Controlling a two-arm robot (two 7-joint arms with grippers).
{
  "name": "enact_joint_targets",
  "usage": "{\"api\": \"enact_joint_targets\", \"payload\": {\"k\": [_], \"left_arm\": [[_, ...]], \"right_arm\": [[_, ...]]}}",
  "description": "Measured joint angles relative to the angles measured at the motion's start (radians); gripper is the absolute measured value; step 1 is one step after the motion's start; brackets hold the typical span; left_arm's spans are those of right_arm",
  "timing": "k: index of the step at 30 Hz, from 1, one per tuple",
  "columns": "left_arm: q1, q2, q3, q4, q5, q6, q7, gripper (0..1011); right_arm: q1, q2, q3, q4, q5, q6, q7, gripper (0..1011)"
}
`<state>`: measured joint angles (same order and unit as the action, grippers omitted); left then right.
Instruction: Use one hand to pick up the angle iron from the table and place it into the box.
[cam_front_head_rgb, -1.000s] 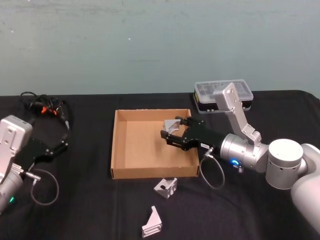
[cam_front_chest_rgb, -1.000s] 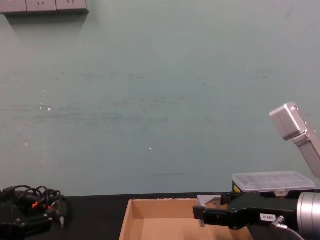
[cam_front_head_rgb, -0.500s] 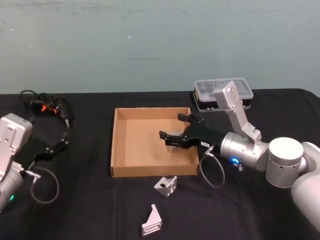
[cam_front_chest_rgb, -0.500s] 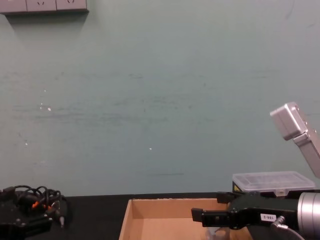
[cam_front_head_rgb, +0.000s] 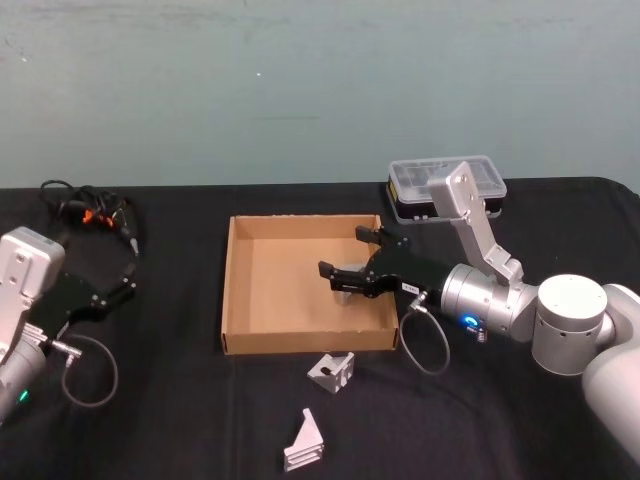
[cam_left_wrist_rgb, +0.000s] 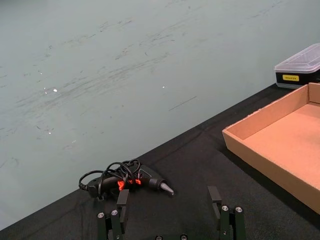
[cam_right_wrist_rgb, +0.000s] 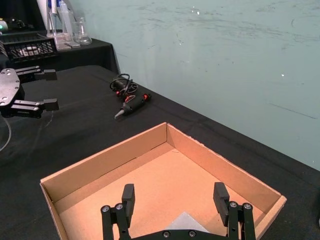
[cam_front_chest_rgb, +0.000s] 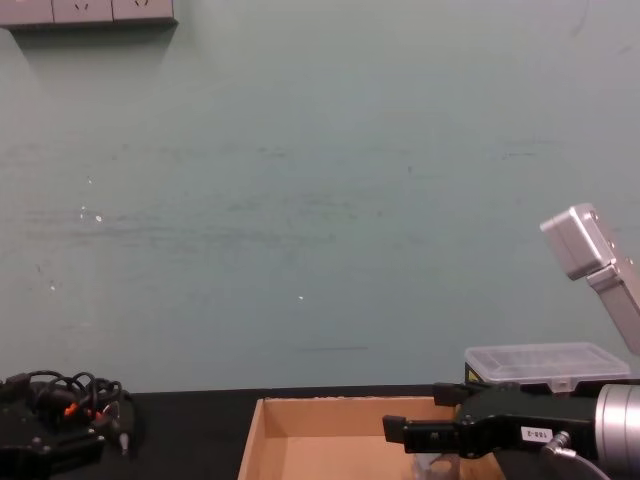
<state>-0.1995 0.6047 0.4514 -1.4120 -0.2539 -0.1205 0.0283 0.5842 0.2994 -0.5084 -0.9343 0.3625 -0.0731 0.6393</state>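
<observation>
Black table (cam_front_head_rgb: 180, 400) runs up to a scuffed teal wall (cam_front_head_rgb: 300, 90), and several things on it are only partly visible. The clear-lidded organiser case (cam_front_head_rgb: 418, 183) at the back right is half covered by the right arm's silver forearm, and what its compartments hold cannot be made out. In the chest view the box (cam_front_chest_rgb: 320, 420) is cut off by the lower edge, so only its far wall, left wall and part of its floor appear. The box (cam_front_head_rgb: 300, 343) sits at the middle of the table. Inside it, near the right wall, one angle iron (cam_front_head_rgb: 346, 289) lies on the cardboard floor, partly covered by the right gripper (cam_front_head_rgb: 340, 250) above it. In the right wrist view its grey face (cam_right_wrist_rgb: 184, 221) shows between the two spread fingers (cam_right_wrist_rgb: 128, 196), which are apart from it and hold nothing. A second angle iron (cam_front_head_rgb: 332, 373) rests on the table just in front of the box, and a third angle iron (cam_front_head_rgb: 304, 444) lies nearer the front edge. The left gripper (cam_front_head_rgb: 122, 283) is parked at the far left, its jaws apart and empty, near a tangle of cables and an electric screwdriver (cam_left_wrist_rgb: 145, 177).
</observation>
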Motion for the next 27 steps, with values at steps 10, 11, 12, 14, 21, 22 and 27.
{"api": "enact_joint_targets", "payload": {"k": [10,11,12,14,21,22,27], "left_arm": [[0.0,0.0,0.0,0.0,0.0,0.0,0.0,1000],[0.0,0.0,0.0,0.0,0.0,0.0,0.0,1000],[0.0,0.0,0.0,0.0,0.0,0.0,0.0,1000],[0.0,0.0,0.0,0.0,0.0,0.0,0.0,1000],[0.0,0.0,0.0,0.0,0.0,0.0,0.0,1000],[0.0,0.0,0.0,0.0,0.0,0.0,0.0,1000],[0.0,0.0,0.0,0.0,0.0,0.0,0.0,1000]], "right_arm": [[-0.073,0.041,0.035,-0.14,0.033,0.019,-0.002,1003],[-0.093,0.051,0.042,-0.173,0.044,0.029,-0.008,1003],[-0.104,0.056,0.046,-0.191,0.049,0.035,-0.011,1003],[-0.128,0.067,0.053,-0.228,0.06,0.045,-0.018,1003],[-0.246,0.128,0.064,-0.389,0.109,0.099,-0.032,1003],[-0.257,0.135,0.063,-0.401,0.112,0.102,-0.032,1003],[-0.318,0.182,0.049,-0.479,0.119,0.102,-0.027,1003]]}}
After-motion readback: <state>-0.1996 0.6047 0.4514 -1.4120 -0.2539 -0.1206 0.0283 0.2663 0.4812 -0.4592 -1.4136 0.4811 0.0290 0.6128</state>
